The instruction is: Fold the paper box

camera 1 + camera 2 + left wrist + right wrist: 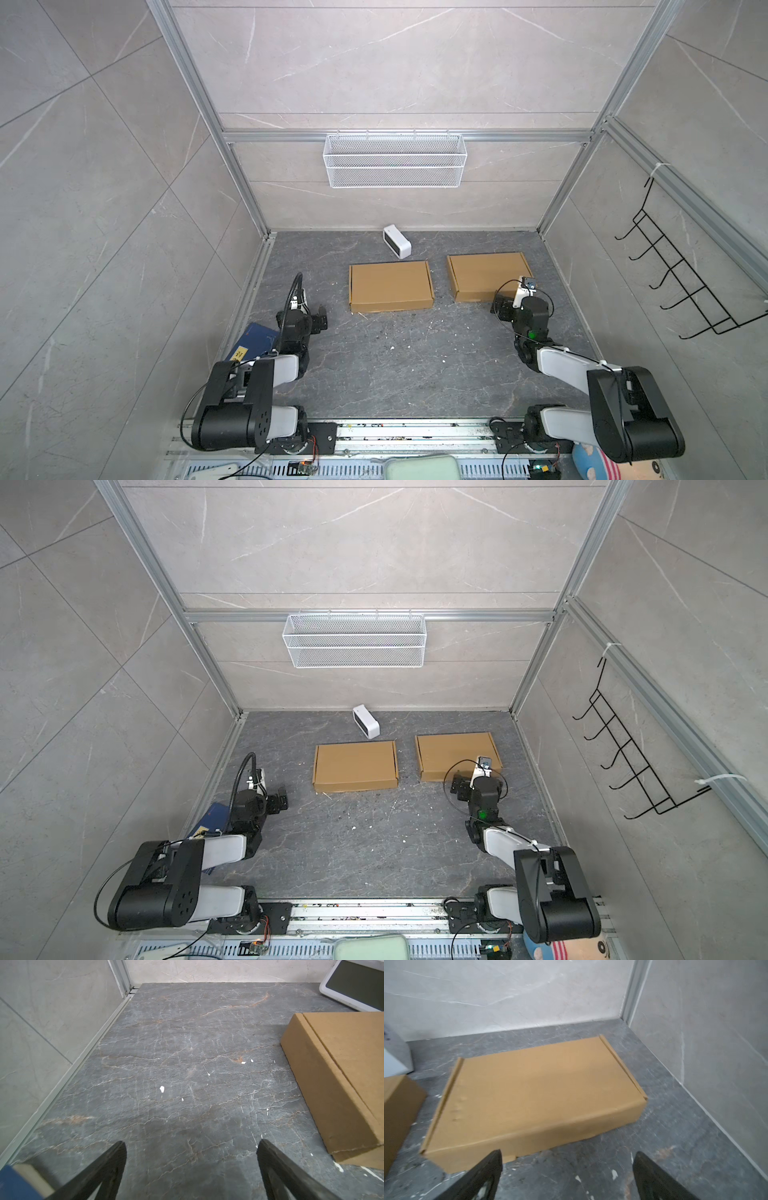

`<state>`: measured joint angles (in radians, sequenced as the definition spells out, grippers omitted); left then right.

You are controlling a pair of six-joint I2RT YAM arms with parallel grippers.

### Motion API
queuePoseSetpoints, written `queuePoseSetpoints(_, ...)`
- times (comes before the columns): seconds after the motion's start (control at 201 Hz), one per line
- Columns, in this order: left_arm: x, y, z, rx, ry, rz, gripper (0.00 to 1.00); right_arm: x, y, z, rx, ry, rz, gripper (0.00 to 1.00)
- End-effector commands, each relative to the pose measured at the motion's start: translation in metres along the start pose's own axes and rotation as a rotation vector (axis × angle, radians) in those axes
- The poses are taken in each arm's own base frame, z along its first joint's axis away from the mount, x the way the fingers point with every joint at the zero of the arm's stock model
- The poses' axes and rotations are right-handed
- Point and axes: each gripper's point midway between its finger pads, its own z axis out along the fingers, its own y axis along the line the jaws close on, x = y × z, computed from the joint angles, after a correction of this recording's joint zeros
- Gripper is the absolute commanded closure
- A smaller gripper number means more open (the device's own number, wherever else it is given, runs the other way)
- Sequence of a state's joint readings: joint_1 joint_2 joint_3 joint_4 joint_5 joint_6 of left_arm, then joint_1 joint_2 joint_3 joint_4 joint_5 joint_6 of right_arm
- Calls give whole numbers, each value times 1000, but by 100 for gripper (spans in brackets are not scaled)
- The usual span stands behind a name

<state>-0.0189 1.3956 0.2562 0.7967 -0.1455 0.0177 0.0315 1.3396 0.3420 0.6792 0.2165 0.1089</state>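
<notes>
centre box [391, 286], right box [484, 272]: long axes left-right | left hand [191, 1144], right hand [568, 1153] spread (empty)

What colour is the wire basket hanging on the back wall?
White. The basket shows best in a top view.

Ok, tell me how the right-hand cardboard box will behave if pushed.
The right cardboard box lies flat and low, so it would probably slide, not tip. Thin cardboard suggests it is light, and its lid may dent: small dents show near one edge.
</notes>
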Motion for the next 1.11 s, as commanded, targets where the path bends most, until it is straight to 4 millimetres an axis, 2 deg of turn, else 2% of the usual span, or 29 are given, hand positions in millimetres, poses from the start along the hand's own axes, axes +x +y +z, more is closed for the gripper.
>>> queuePoseSetpoints(0.0, -32, -1, 9, 4, -114, 12, 0, -7, 0, 5, -21, -66, 56, 0)
queuePoseSetpoints(0.1, -29, 5, 17, -33, -111, -3, 0, -7, 9, 6, -76, -63, 27, 0)
queuePoseSetpoints(0.204, -26, 9, 18, -52, -87, -15, 0, 2, 27, 9, -138, -45, -34, 0)
queuePoseSetpoints(0.259, -27, 10, 18, -57, -84, -18, 0, 1, 36, 12, -163, -113, -54, 0)
queuePoseSetpoints(0.299, -26, 10, 18, -58, -79, -20, 0, 11, 36, 12, -156, -47, -67, 0)
queuePoseSetpoints(0.358, -27, 11, 19, -61, -82, -21, 0, 3, 36, 13, -146, -80, -65, 0)
queuePoseSetpoints(0.433, -27, 14, 20, -68, -73, -34, 0, 9, 35, 13, -140, -43, -72, 1)
queuePoseSetpoints(0.582, -25, 26, 22, -113, -57, -75, 0, 7, 36, 14, -124, -43, -79, 0)
queuePoseSetpoints(1.105, -25, 26, 21, -113, -57, -75, 0, 7, 36, 14, -125, -48, -82, 0)
